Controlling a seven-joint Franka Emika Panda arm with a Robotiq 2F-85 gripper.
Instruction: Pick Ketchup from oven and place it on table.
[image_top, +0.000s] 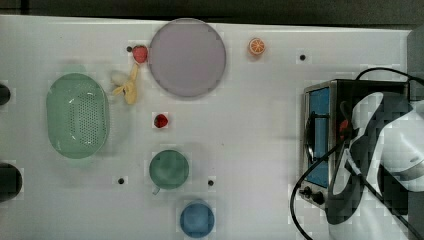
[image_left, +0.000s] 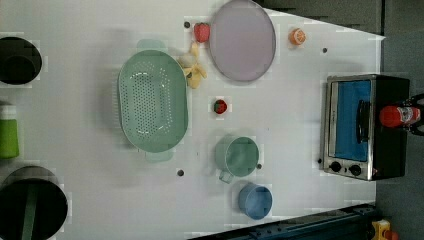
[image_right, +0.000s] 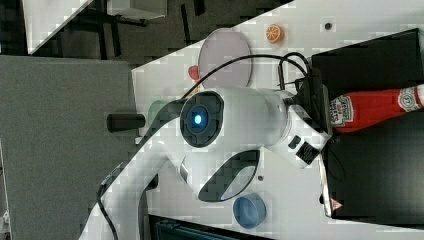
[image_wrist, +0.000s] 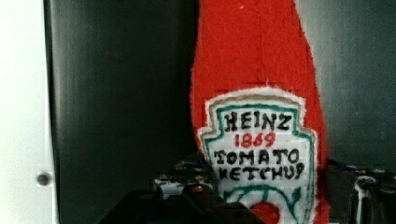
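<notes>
The wrist view shows the ketchup (image_wrist: 254, 93) label's lettering, unreadable in the left view. The claw (image_wrist: 275, 196) straddles the bottle atop the oven (image_left: 390, 150); whether it grips, I cannot tell.

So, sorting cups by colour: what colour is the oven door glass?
Blue oven door glass, clearest in the left view.

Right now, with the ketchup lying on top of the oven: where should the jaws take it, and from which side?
Take the ketchup across its wide labelled body, not the narrow neck. It lies on its side on the flat black top of the oven, so come down from above with the jaws straddling the width. The gripper sits at the label end already; whether it has clamped yet, I can't tell.
</notes>
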